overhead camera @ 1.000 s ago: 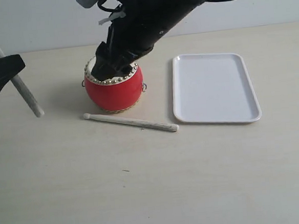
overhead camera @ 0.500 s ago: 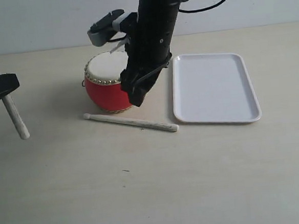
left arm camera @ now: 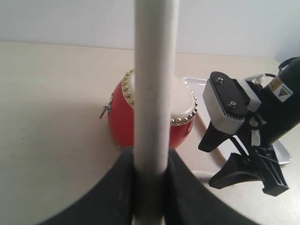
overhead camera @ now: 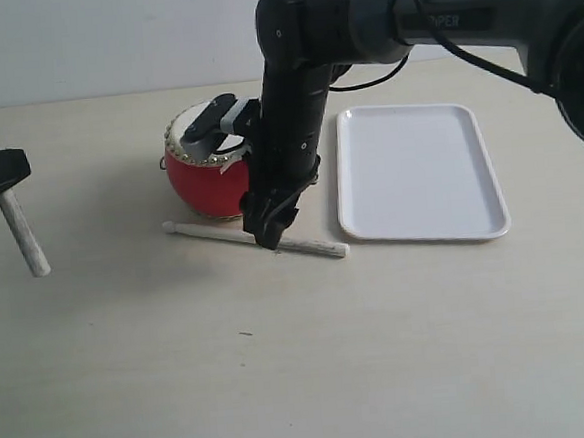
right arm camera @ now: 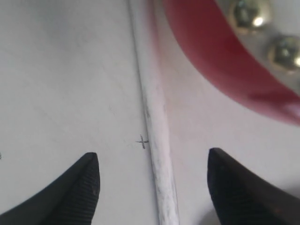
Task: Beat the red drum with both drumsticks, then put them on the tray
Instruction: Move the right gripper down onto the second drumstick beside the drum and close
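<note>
Your right gripper hangs spread wide over the loose drumstick.
That stick lies flat on the table just in front of the red drum, tray beside; your left gripper clamps the other drumstick at the left edge.

Centre of the exterior view: the red drum has a glossy, lacquer-like body, a matt cream skin top and shiny gold metal studs. The drumstick on the table is pale matt wood with faint dark scuffs. The drumstick at the left edge looks alike. At right, the tray is smooth white plastic with a soft sheen. The table is pale, matt and finely grained.
</note>
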### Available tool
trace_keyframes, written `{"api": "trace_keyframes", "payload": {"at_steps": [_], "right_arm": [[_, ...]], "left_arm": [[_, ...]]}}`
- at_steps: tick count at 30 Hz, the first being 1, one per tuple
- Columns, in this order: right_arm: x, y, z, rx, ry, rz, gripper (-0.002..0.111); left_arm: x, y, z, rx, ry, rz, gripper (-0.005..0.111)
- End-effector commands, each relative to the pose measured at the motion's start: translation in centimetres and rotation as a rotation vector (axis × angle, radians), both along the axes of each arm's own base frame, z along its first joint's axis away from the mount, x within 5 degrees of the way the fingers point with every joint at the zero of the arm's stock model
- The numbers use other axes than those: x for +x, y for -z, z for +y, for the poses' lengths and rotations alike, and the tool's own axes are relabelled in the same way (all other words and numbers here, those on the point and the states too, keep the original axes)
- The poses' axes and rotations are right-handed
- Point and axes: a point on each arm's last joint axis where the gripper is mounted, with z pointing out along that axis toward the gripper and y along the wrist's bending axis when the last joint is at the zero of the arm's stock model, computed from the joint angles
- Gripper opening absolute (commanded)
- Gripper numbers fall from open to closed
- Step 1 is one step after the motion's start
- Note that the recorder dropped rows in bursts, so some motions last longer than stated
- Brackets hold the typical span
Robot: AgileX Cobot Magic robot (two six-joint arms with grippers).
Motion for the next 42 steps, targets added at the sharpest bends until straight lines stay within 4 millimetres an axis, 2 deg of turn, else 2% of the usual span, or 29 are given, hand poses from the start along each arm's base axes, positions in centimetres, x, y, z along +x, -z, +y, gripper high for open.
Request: {"api": "trace_keyframes", "payload": {"at_steps": [1,9,16,37,39,42], "right_arm": [[0.2,0.4,0.1,0.0,-0.012,-0.001,0.062],[0.1,1.4,0.0,-0.03,-0.019,0.024,0.06],[0.3,3.0,-0.2,-0.069,-0.028,0.039,0.06],[0.2,3.0,-0.2,-0.071,-0.027,0.042,0.059],[0.2,3.0,-0.2,-0.072,-0.025,0.044,0.056],[0.2,3.0,-0.2,-0.074,-0.002,0.049,0.042]], "left_arm": [[0.0,-0.3,0.1,-0.009,-0.01,-0.011,0.0],[0.0,-0.3,0.1,-0.007,-0.01,-0.013,0.0],[0.0,-0.3,0.1,-0.007,-0.008,-0.014,0.0],[0.0,-0.3,0.1,-0.006,-0.006,-0.016,0.0],[0.0,-0.3,0.1,-0.006,-0.006,-0.016,0.0],[0.0,-0.4,0.0,-0.007,-0.004,-0.017,0.0]]}}
